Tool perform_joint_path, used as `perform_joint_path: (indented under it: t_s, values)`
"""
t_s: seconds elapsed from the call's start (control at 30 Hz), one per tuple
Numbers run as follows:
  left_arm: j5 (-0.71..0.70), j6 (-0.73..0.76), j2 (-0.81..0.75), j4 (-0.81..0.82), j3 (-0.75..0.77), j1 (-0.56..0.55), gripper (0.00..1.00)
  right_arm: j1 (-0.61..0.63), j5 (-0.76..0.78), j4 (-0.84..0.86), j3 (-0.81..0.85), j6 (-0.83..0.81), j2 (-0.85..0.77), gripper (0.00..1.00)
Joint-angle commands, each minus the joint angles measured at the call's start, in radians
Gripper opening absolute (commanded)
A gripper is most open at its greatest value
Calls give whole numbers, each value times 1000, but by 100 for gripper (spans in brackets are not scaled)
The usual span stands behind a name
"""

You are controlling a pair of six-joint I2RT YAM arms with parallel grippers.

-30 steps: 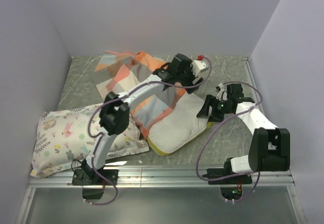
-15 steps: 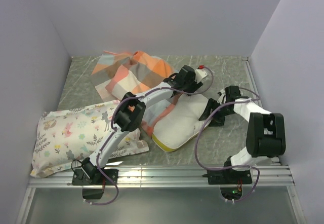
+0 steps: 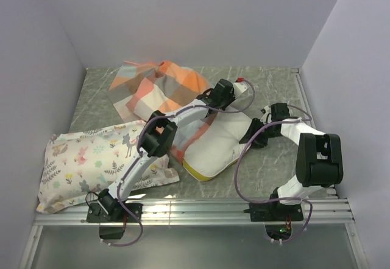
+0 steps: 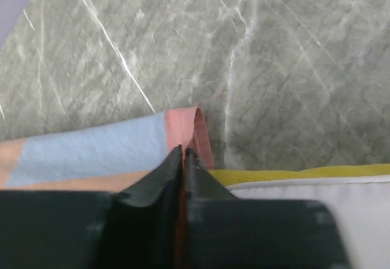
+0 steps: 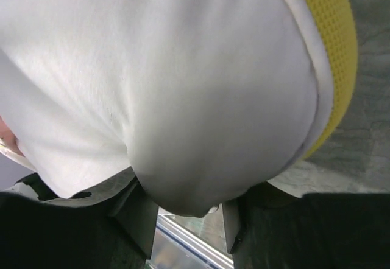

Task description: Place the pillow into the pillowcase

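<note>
The checked pillowcase [image 3: 155, 86] lies bunched at the back of the table, one end trailing over the pillow's left side. The cream-white pillow [image 3: 216, 147] with its yellow band lies in the middle. My left gripper [image 3: 223, 94] is at the pillow's far end, shut on a reddish edge of the pillowcase [image 4: 91, 150]; the left gripper [image 4: 183, 151] has cloth pinched between its tips, next to the pillow's yellow band [image 4: 304, 173]. My right gripper [image 3: 253, 134] is at the pillow's right edge. In the right wrist view, a corner of the pillow [image 5: 183, 98] bulges between the right gripper [image 5: 186, 220] fingers, touching both.
A white pillow printed with flowers and deer [image 3: 97, 159] lies at the front left, under the left arm. Lilac walls close off three sides. A metal rail [image 3: 195, 211] runs along the near edge.
Both grippers have closed, the left onto the pillowcase edge and the right around the pillow corner. The right arm moved down at the pillow. The pillowcase has shifted back and left, uncovering more pillow.
</note>
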Motion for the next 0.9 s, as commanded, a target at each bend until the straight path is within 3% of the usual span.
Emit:
perform_joint_path:
  t_s: [0.0,0.03,0.13,0.17,0.27,0.4,0.6,0.77,0.87]
  values:
    - [10,1,-35,61,-14,18,8,-3,8,30,-15,-3,-23,45]
    - [27,-11,-53,66,-20,18,0,-3,4,33,-12,-2,-15,44]
    - [194,-64,-102,23,-23,16,0,0,-7,53,6,12,8,42]
    - [360,-83,-122,9,-32,15,0,3,-18,65,9,30,14,41]
    - [654,-176,-214,29,-96,-2,0,24,-56,150,24,84,38,40]
    - [890,-401,-300,78,-118,-45,0,41,-113,289,32,208,26,39]
    - [1020,-687,-366,271,-186,-76,0,44,-156,463,66,393,-21,38]
    - [1048,-741,-378,299,-248,-53,0,44,-185,533,25,425,-52,38]
    - [986,-681,-385,204,-273,-19,0,44,-209,544,-26,408,-86,38]
